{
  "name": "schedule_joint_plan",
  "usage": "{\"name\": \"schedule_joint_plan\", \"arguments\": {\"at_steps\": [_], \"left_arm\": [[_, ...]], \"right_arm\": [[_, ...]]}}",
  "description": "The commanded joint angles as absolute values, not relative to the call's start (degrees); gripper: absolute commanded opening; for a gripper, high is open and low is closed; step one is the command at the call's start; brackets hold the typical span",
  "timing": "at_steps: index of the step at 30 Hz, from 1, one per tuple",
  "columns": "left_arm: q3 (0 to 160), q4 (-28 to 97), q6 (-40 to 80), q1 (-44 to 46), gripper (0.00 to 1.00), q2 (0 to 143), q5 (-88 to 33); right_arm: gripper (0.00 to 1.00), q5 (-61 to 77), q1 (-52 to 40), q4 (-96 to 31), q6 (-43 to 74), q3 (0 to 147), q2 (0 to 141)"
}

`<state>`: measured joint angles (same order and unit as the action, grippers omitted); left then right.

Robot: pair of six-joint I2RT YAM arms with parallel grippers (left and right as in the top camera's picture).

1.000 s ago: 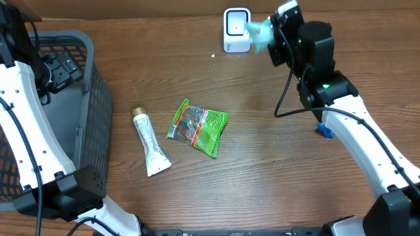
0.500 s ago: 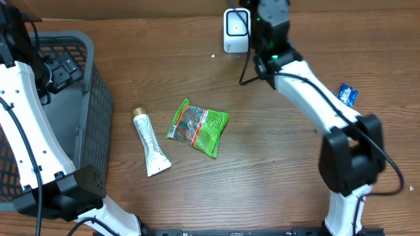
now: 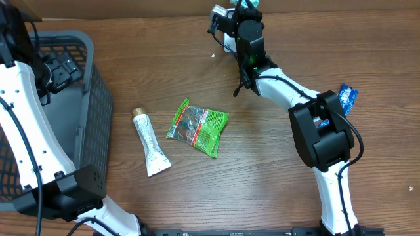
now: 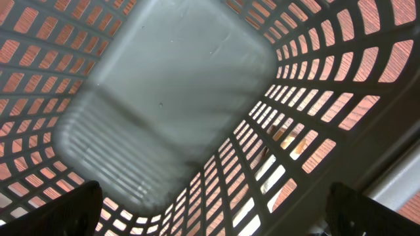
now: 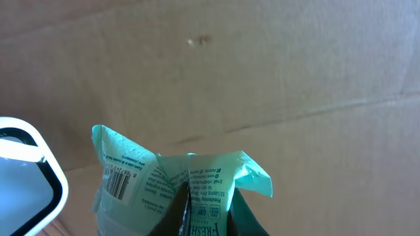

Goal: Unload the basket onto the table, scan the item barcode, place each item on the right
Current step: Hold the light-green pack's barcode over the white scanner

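R: right gripper [image 5: 205,221] clamped on packet [image 5: 164,180] | packet at far centre, just beside scanner [image 5: 26,172] | barcode [image 5: 118,185] on packet's left edge in wrist view, scanner on that side, likely needs turning toward it | L: left gripper [image 4: 216,216] wide, over basket [image 4: 170,98], well apart

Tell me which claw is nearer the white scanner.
Right. The right claw, shut on the teal packet, is just beside the scanner at the table's far edge; the left claw hangs open over the basket, far to the left.
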<state>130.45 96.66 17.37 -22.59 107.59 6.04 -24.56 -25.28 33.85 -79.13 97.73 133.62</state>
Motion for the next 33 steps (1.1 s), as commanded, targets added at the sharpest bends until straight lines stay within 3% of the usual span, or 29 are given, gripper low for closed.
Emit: {"name": "schedule_joint_plan", "arguments": {"at_steps": [1,18,33], "left_arm": [[130.3,96.7,16.3,-22.3,1.00,107.4,5.9],[130.3,96.7,16.3,-22.3,1.00,107.4,5.9],[130.3,96.7,16.3,-22.3,1.00,107.4,5.9]], "right_arm": [[0.04,-21.9,-25.3,34.2,-79.8,99.2,134.6],[0.04,-22.0,-24.7,32.4,-79.9,99.2,138.0],[0.04,-26.5,-25.4,39.0,-86.5,99.2,138.0]]}}
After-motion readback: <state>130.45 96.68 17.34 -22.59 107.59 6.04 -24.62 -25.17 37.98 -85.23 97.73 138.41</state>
